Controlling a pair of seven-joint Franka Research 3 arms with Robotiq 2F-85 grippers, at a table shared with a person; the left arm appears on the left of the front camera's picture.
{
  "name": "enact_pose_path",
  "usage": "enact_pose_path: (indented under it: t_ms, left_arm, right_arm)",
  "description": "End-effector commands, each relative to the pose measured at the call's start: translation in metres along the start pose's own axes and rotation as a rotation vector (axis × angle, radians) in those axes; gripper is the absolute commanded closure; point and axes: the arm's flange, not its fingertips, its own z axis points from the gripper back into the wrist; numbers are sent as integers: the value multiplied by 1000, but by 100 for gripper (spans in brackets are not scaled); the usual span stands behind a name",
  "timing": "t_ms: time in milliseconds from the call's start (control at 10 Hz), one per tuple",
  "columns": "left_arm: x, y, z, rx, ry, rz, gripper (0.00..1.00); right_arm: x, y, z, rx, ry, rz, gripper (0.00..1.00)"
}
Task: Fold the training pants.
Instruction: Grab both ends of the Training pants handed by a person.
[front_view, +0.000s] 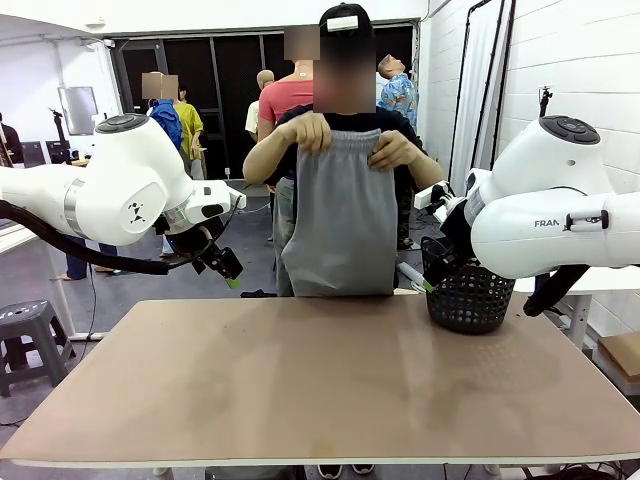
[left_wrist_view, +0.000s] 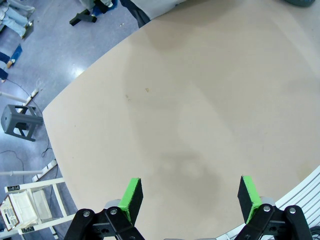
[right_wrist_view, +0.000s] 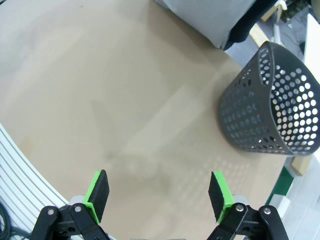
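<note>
A person at the far side of the table holds the light grey training pants (front_view: 340, 215) up by the waistband with both hands, the cloth hanging down to the table's far edge. A grey corner of the training pants (right_wrist_view: 210, 20) hangs at the top of the right wrist view. My left gripper (front_view: 225, 268) hovers open above the table's left side, nothing between its green pads (left_wrist_view: 131, 199). My right gripper (front_view: 428, 275) is open too, beside the basket, its pads (right_wrist_view: 97, 189) over bare tabletop.
A dark perforated basket (front_view: 470, 295) stands on the table's far right corner, close to my right gripper. The tan table (front_view: 320, 380) spreads wide in front. A grey stool (front_view: 25, 335) sits on the floor at left.
</note>
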Motion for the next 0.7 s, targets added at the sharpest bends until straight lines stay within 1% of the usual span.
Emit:
enact_pose_path:
  t_ms: [0, 600]
  left_arm:
    - [-1, 0, 1, -1, -9, -6, 0]
    - [-1, 0, 1, -1, -9, -6, 0]
  right_arm:
    - [1, 0, 0, -2, -9, 0, 0]
    - [1, 0, 0, -2, -9, 0, 0]
